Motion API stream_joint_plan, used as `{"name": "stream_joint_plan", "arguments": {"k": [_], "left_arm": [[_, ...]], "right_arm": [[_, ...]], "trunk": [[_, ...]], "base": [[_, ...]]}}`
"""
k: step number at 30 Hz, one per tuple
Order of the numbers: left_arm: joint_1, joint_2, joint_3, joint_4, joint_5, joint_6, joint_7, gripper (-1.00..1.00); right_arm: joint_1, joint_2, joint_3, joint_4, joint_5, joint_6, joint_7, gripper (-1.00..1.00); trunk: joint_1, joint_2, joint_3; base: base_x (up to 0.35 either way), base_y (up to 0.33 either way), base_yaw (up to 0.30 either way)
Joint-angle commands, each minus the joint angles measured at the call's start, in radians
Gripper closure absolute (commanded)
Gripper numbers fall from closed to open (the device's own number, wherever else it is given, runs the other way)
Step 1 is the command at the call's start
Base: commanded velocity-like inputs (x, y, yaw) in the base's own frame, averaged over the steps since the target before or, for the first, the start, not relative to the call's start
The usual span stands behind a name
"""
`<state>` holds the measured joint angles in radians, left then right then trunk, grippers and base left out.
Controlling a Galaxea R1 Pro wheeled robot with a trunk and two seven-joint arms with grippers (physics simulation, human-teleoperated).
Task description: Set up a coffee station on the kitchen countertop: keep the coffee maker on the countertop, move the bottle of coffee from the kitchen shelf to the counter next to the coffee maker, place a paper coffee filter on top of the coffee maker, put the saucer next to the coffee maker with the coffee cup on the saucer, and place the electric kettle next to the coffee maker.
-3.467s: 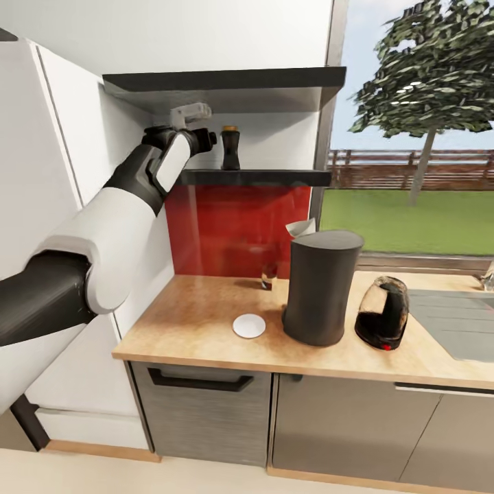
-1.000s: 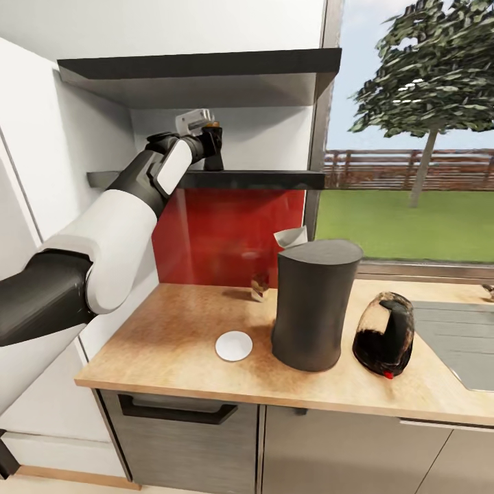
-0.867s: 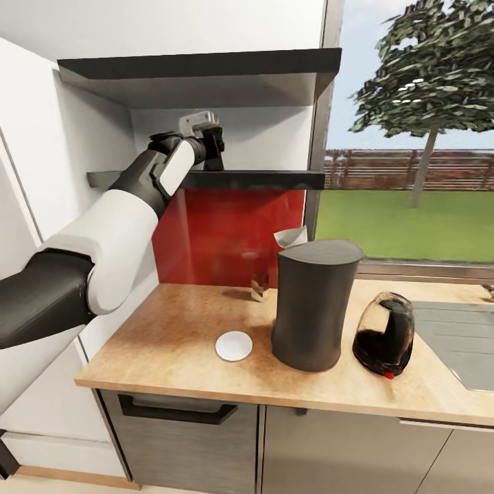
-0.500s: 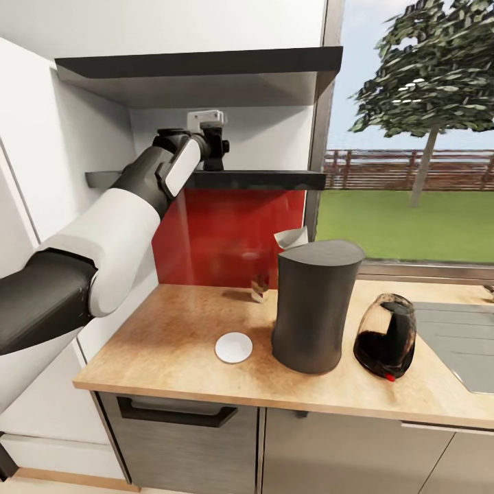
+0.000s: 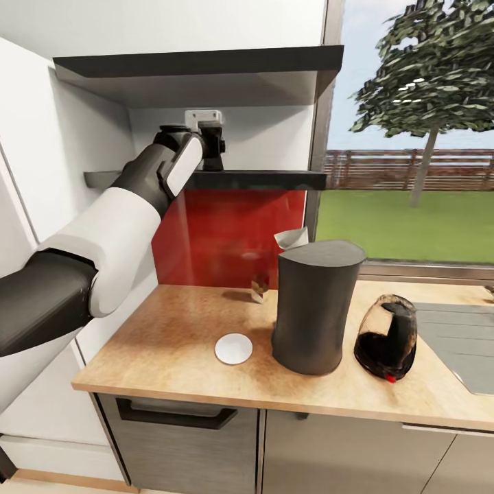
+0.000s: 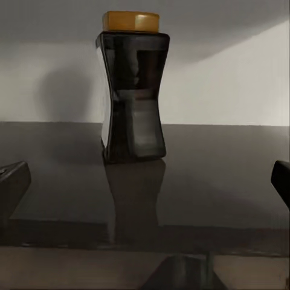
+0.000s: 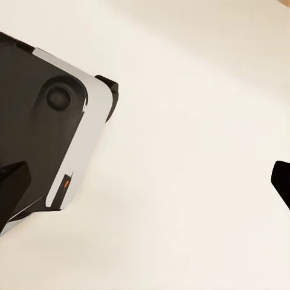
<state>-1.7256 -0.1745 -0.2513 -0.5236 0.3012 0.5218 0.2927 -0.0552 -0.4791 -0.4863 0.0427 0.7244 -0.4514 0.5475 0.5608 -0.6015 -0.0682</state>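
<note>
The black bottle of coffee (image 6: 133, 96) with its tan cap stands upright on the glossy kitchen shelf (image 5: 261, 180). My left gripper (image 5: 211, 143) is raised to that shelf and open; in the left wrist view the left gripper (image 6: 147, 181) faces the bottle, which stands beyond the fingertips and untouched. On the countertop (image 5: 171, 322) are the dark coffee maker (image 5: 315, 305), the white saucer (image 5: 233, 348) to its left, the glass kettle (image 5: 385, 337) to its right and the paper filter (image 5: 291, 238) behind it. The coffee cup is by the red backsplash. My right gripper (image 7: 147, 184) hangs open over pale floor.
The small clear glass coffee cup stands by the red backsplash (image 5: 226, 233). A thicker dark board (image 5: 199, 62) runs above the shelf. A white cabinet wall (image 5: 41, 171) is to the left, a sink (image 5: 460, 339) to the right. Dark drawer fronts (image 5: 178, 439) sit below.
The head view shifted since the oldest frame. Earlier my left gripper swung right along the shelf and now covers the bottle in the head view. Countertop items have not moved.
</note>
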Motion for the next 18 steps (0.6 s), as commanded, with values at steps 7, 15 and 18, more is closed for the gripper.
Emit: {"name": "stream_joint_plan", "arguments": {"k": [7,15,18], "left_arm": [[-0.001,0.0,-0.003,-0.001,0.012,0.004,0.071,-1.0],[0.0,0.0,-0.003,-0.001,0.012,0.004,0.074,-1.0],[-0.001,0.0,-0.003,-0.001,0.011,0.004,0.075,-1.0]], "right_arm": [[-0.002,-0.001,-0.008,0.003,0.006,-0.004,0.002,-1.0],[-0.002,-0.001,-0.008,0.003,0.006,-0.004,0.001,-1.0],[-0.002,-0.001,-0.008,0.003,0.006,-0.004,0.001,-1.0]], "trunk": [[0.001,-0.002,-0.002],[0.001,-0.002,-0.002],[0.001,-0.002,-0.002]], "base": [[0.024,0.0,0.0],[0.087,0.0,0.0],[0.045,0.0,0.0]]}}
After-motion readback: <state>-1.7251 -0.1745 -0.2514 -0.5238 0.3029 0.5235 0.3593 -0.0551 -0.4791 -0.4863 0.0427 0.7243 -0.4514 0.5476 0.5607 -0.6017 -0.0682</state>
